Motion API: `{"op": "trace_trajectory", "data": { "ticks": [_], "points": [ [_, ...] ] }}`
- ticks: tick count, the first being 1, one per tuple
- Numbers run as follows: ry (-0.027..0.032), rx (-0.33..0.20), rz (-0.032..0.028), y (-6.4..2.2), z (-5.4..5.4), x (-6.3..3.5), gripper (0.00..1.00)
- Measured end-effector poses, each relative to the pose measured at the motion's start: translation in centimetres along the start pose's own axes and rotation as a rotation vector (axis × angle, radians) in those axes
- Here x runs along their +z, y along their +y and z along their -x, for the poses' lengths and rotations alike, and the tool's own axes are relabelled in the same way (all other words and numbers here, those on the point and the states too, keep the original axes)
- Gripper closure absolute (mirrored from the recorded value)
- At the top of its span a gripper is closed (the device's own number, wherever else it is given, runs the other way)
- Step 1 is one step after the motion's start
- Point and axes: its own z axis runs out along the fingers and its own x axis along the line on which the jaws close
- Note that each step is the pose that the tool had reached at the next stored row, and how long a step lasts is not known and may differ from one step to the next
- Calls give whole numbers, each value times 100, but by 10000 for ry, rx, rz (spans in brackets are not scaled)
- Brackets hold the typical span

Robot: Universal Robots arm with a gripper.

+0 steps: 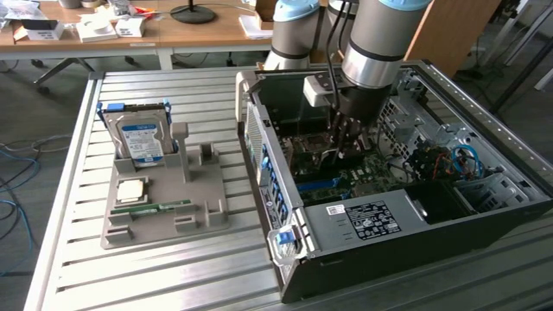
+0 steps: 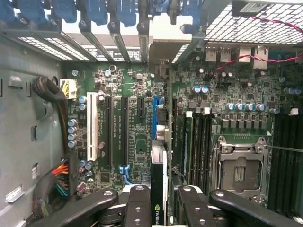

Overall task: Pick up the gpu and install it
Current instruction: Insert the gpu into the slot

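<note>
Wrist view: you see the gripper (image 2: 158,201) low over the motherboard (image 2: 135,142), its 2 fingers (image 2: 138,203) pinched on the gpu (image 2: 159,172).
Grip: the jaws stand partly closed, 1 on each face of the thin card, which sits edge-on between them; nothing else is held.
Gpu place: it is inside the computer case (image 1: 363,256), over the middle of the board. You cannot tell whether its lower edge touches a socket.
Long axis: the card runs parallel to the expansion slots, from the gripper toward the case's rear wall with its row of bracket openings.
Key relation: the blue slot (image 2: 157,118) lies in line with the card, just beyond the fingers and beneath it. The black slots (image 2: 124,132) sit to 1 side and the memory sockets (image 2: 199,146) to the other. I judge the sideways offset small, so what matters is matching the card's edge to the blue slot.
Exterior view: the arm stands upright over the open case, well apart from the grey holder (image 1: 164,227) on the slatted table (image 1: 173,285). There the hard drive (image 1: 142,139) stands and the memory stick (image 1: 154,208) lies, both untouched.
Step in hand: installing, by my judgement, with the pick-up done.
</note>
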Motion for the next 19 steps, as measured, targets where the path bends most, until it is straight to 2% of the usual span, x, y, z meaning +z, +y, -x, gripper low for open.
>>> {"op": "trace_trajectory", "data": {
  "ticks": [19],
  "points": [
    [-1, -1, 0, 21, -1, 56, 74]
  ]
}}
